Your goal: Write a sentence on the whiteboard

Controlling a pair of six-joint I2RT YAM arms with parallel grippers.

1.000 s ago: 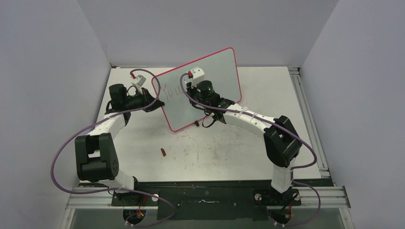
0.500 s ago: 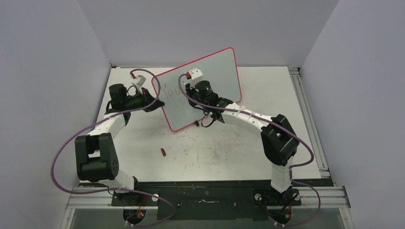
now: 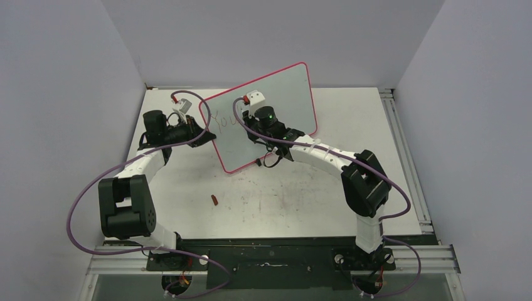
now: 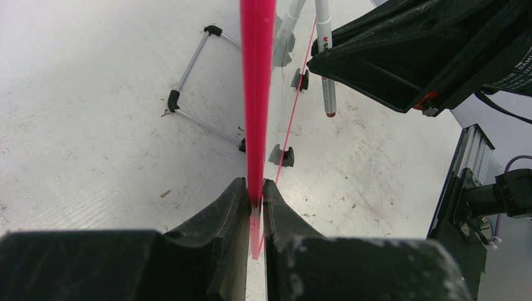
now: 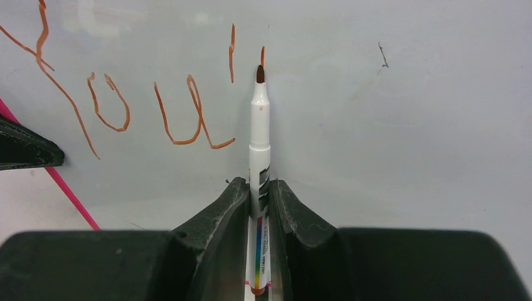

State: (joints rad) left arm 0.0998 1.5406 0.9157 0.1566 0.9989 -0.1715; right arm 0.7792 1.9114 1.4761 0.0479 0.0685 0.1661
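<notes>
The whiteboard point(image 3: 285, 91) stands almost upright at the middle back of the surface point(image 3: 301, 194), leaning a little away from the arms; its long axis runs on a diagonal from the near left to the far right, and its writing face is turned toward the right arm. It looks thin, stiff and light, propped on a wire stand point(image 4: 188, 81) with small black clip feet point(image 4: 282, 155), so pen pressure could probably slide or tip it; the rim is the sensible place to take hold. The left end effector point(image 4: 254, 191) does just that, its fingers pressed together on the pink-red rim point(image 4: 256, 94) at the board's left edge.

The right end effector point(image 5: 258, 188) pinches the marker point(image 5: 260, 125) low on its barrel; the marker's long axis runs across the fingers and its brown tip points into the board, touching it at the foot of a short fresh stroke. The barrel is smooth plastic and light, so it may creep back in the grip if pushed hard; a gentle, even contact seems best.

The sentence point(image 5: 164, 119) so far reads "You'" in thin reddish-brown strokes near the board's left side, so most of it is not yet written; wet ink would likely smear if brushed.
</notes>
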